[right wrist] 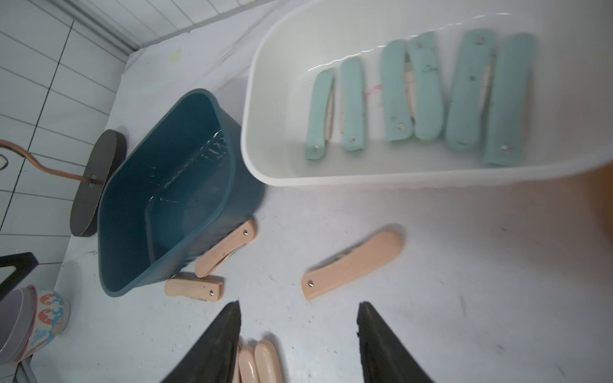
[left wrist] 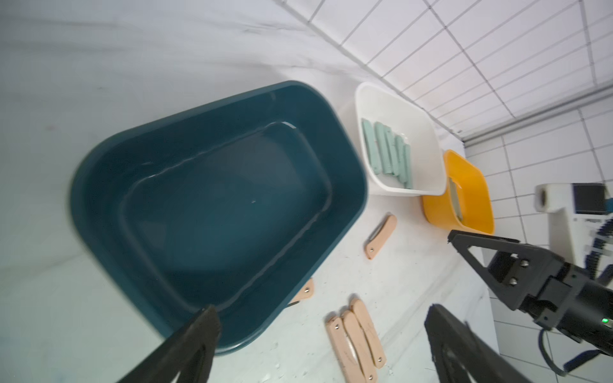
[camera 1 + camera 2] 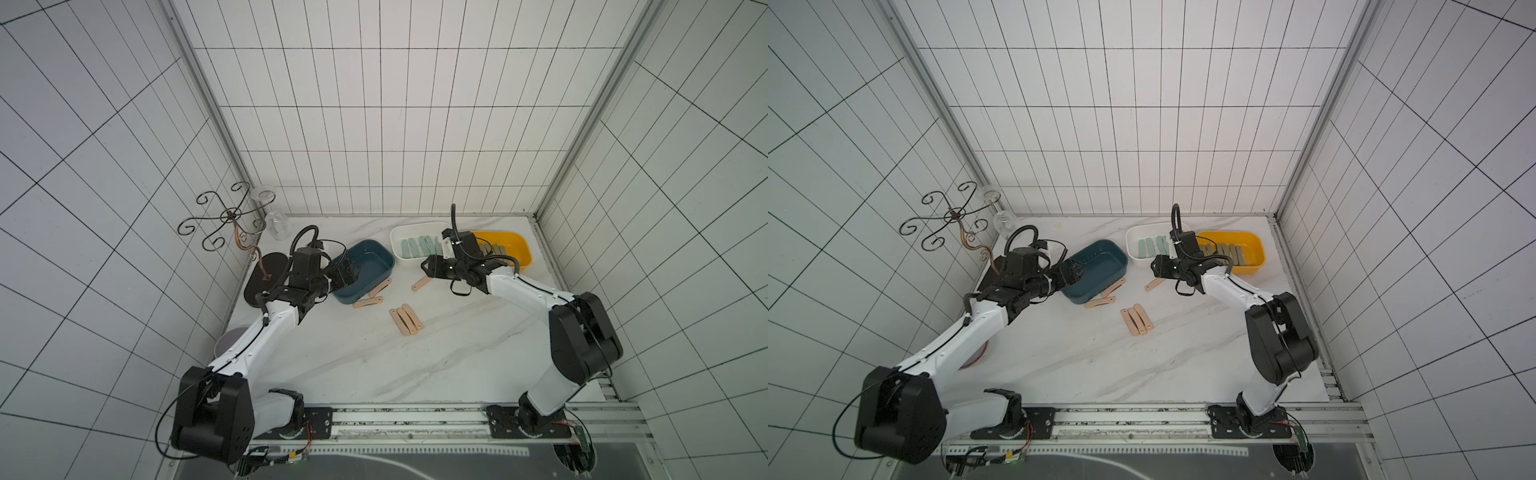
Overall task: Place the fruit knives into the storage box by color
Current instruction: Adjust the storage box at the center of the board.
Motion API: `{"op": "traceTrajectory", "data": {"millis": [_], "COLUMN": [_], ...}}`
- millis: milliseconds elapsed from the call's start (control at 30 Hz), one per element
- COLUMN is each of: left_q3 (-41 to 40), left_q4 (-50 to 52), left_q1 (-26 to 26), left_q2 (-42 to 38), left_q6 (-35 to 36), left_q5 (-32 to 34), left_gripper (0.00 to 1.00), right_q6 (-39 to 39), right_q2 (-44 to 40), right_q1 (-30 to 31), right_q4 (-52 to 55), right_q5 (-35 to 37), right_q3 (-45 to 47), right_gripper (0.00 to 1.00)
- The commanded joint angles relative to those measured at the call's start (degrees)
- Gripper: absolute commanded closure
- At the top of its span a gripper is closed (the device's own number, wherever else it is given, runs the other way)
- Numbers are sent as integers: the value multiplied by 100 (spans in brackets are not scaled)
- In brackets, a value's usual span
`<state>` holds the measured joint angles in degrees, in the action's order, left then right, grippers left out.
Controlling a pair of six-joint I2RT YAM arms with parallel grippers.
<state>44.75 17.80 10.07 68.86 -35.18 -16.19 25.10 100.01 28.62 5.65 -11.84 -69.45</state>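
On the table (image 3: 457, 353), peach-pink folded knives (image 3: 405, 320)

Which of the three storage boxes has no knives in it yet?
The dark teal box, empty inside; the white box holds mint-green knives, the yellow box olive-grey knives.

Soft even light, blurred wrist views, bowed edges
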Motion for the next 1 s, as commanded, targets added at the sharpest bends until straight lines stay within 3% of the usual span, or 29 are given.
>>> {"op": "traceTrajectory", "data": {"millis": [0, 200, 500, 967], "left_q3": [-345, -722, -249, -51], "left_q4": [294, 0, -540, -1115], "left_q1": [-201, -529, -593, -593], "left_q2": [-442, -606, 611, 1338], "left_q6": [-200, -295, -343, -410], "left_q5": [577, 653, -216, -289], "left_gripper": [3, 3, 3, 3], "right_q6": [-240, -407, -1019, -1286], "right_q2": [490, 1566, 2746, 2851], "right_q1": [381, 797, 1015, 1097], "right_q4": [9, 359, 1169, 1715], "right_q5": [-146, -91, 234, 454], "right_q3": [-1441, -2679, -4115, -4123], "right_gripper": [43, 44, 45, 46]}}
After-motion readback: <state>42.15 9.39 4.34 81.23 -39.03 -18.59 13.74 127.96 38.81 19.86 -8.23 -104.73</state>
